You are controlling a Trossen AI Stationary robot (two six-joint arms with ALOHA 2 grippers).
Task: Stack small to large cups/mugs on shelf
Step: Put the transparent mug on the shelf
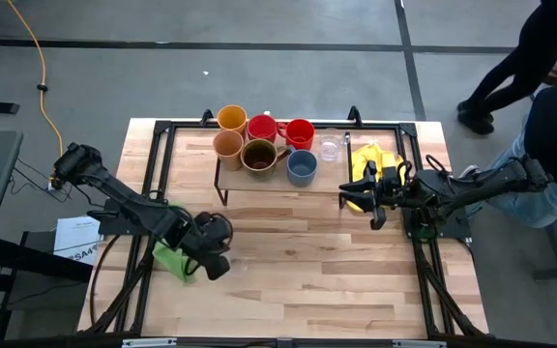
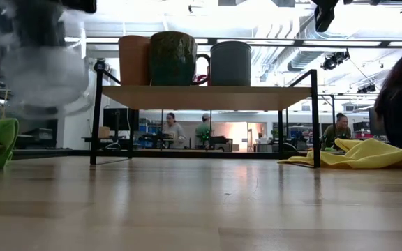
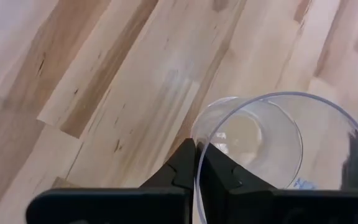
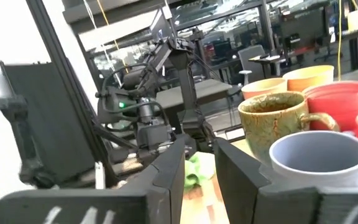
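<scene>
My left gripper (image 1: 216,263) hangs over the table's left half beside a green cloth (image 1: 170,257), shut on a clear glass (image 3: 272,143). That glass shows blurred and raised in the low view (image 2: 44,70). On the shelf (image 1: 259,182) stand a yellow-orange cup (image 1: 231,118), a tan cup (image 1: 227,145), two red mugs (image 1: 262,127) (image 1: 299,132), a brown mug (image 1: 258,155), a blue-grey mug (image 1: 301,167) and another clear glass (image 1: 330,147). My right gripper (image 1: 370,203) waits level at the shelf's right end, open, with nothing between its fingers (image 4: 173,174). My left gripper pinches the glass's wall at the rim (image 3: 196,163), one finger inside the glass and one outside. The fingers come slanting steeply down from above. The glass hangs below them, mouth up, lifted clear of the table.
A yellow cloth (image 1: 375,159) lies crumpled by the shelf's right legs (image 2: 358,155). The green cloth rests on the table close to the left gripper. Bare tabletop (image 1: 317,271) spreads in front of the shelf. People stand beyond the table's right and far sides.
</scene>
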